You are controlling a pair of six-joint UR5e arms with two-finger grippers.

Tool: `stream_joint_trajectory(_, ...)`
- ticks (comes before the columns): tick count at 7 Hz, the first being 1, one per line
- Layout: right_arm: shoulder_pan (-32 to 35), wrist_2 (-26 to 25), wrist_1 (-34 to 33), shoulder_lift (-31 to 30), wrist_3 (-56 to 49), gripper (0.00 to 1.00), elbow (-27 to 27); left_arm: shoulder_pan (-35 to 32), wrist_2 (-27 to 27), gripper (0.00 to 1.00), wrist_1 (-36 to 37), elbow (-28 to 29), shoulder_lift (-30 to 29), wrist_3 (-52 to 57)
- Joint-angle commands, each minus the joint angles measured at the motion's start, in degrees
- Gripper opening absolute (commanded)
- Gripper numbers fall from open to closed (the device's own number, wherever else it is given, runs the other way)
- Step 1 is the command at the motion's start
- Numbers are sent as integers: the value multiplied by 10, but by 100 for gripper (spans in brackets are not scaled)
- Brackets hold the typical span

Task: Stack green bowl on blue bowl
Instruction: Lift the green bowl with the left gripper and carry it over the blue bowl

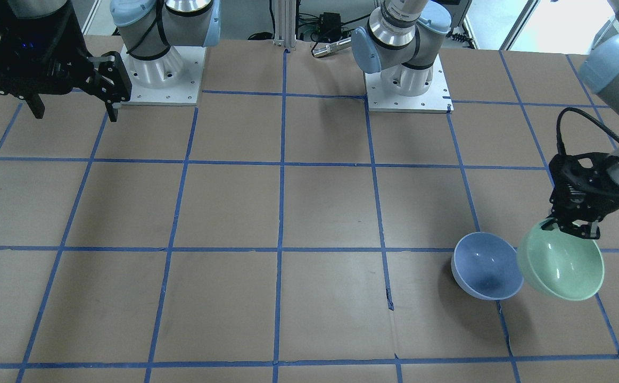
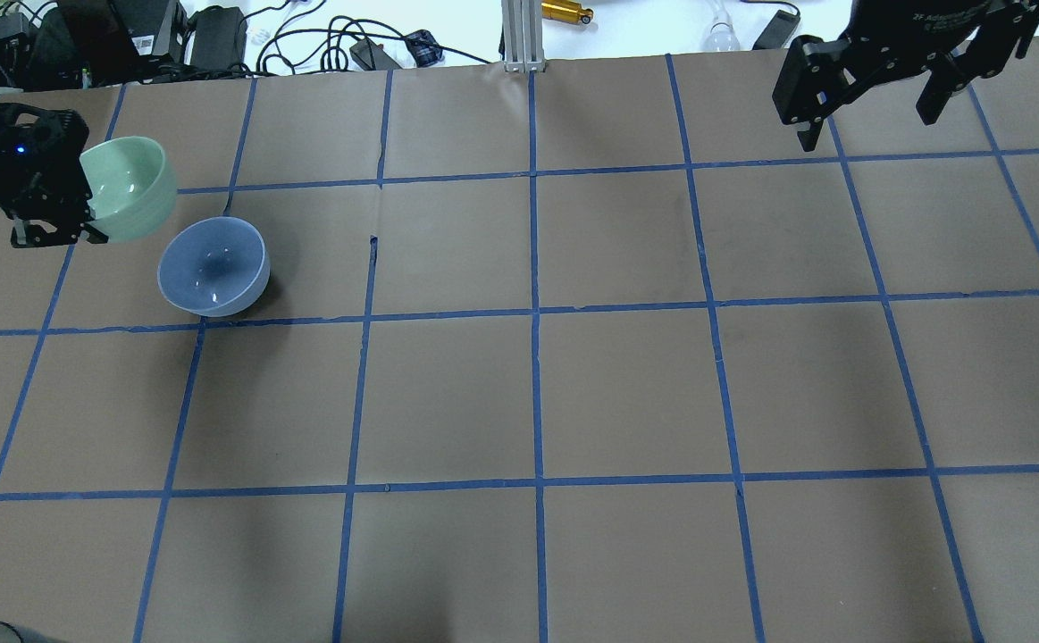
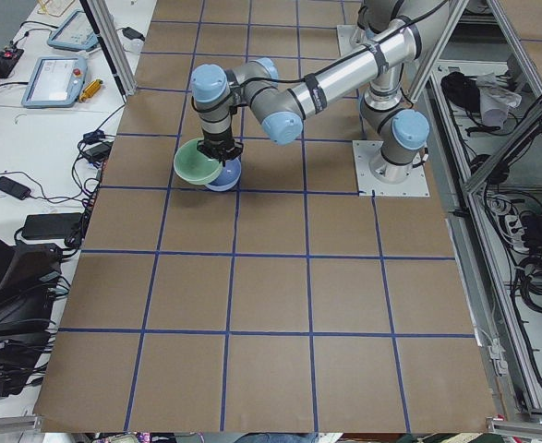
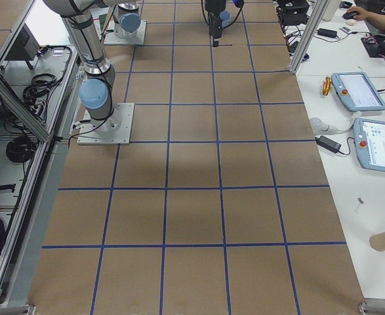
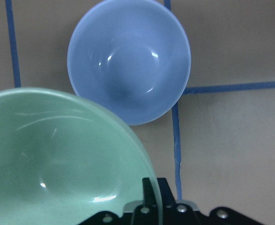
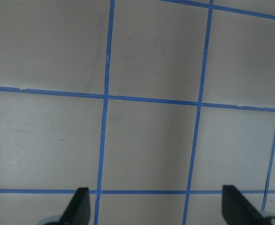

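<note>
My left gripper (image 1: 572,226) is shut on the rim of the green bowl (image 1: 562,263) and holds it tilted in the air, just beside the blue bowl (image 1: 486,266). The blue bowl stands upright on the table, empty. In the overhead view the green bowl (image 2: 129,187) hangs up and left of the blue bowl (image 2: 213,265), with my left gripper (image 2: 81,219) at its left rim. In the left wrist view the green bowl (image 5: 57,159) fills the lower left and the blue bowl (image 5: 128,65) lies beyond it. My right gripper (image 2: 867,116) is open and empty, high over the far right of the table.
The table is brown paper with a grid of blue tape (image 2: 532,313). Cables and power bricks (image 2: 215,31) lie beyond its far edge. The two arm bases (image 1: 407,85) stand at the robot's edge of the table.
</note>
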Motion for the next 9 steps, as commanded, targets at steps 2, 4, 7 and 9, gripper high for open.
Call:
stream_joint_trajectory(2, 0, 0, 0, 0, 0, 100, 0, -45, 3, 0, 148, -130, 41, -78)
stream_joint_trajectory(4, 0, 0, 0, 0, 0, 100, 0, -46, 6, 0, 191, -159, 41, -77)
stream_joint_trajectory(7, 0, 0, 0, 0, 0, 100, 0, -47, 7, 73, 196, -161, 38, -85)
stream_joint_trajectory(9, 0, 0, 0, 0, 0, 100, 0, -50, 9, 87, 189, -154, 49, -105)
